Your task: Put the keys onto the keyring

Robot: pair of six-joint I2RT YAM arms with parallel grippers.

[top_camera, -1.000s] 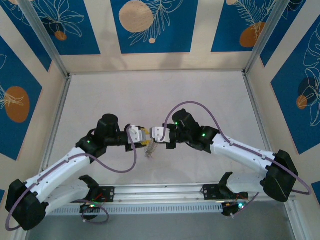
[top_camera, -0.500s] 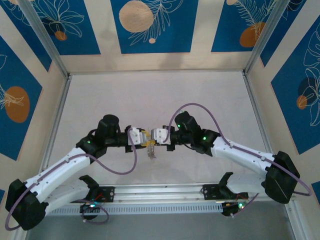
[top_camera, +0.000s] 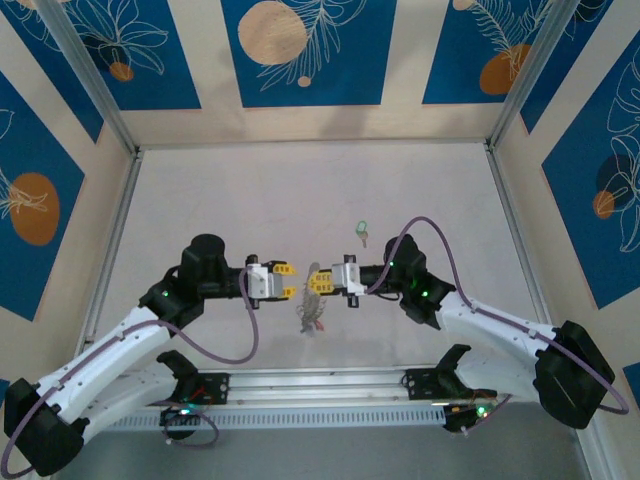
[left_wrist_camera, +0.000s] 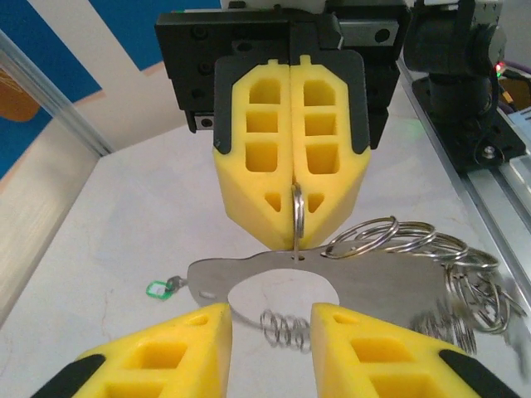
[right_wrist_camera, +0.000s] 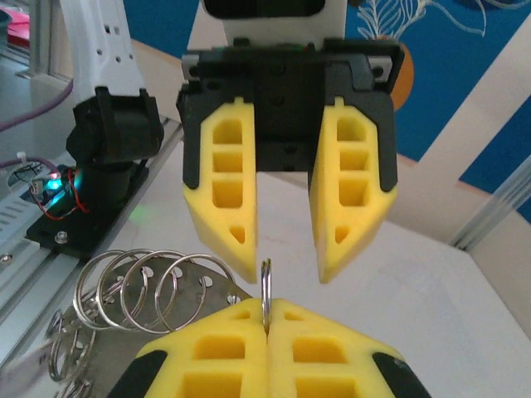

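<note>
Silver keyring is pinched edge-on; the green-headed key is not gripped.
Left gripper is held part open and empty, with the keyring just ahead of its jaws. Right gripper is clamped shut on the ring's rim. The key is seen beyond and right of both jaws, well apart, nearer the right arm; its axis is unclear.

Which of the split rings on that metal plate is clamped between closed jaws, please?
The lone upright ring through the plate's hole, clamped edge-on by the right gripper; the other rings hang loose, fanned together.
</note>
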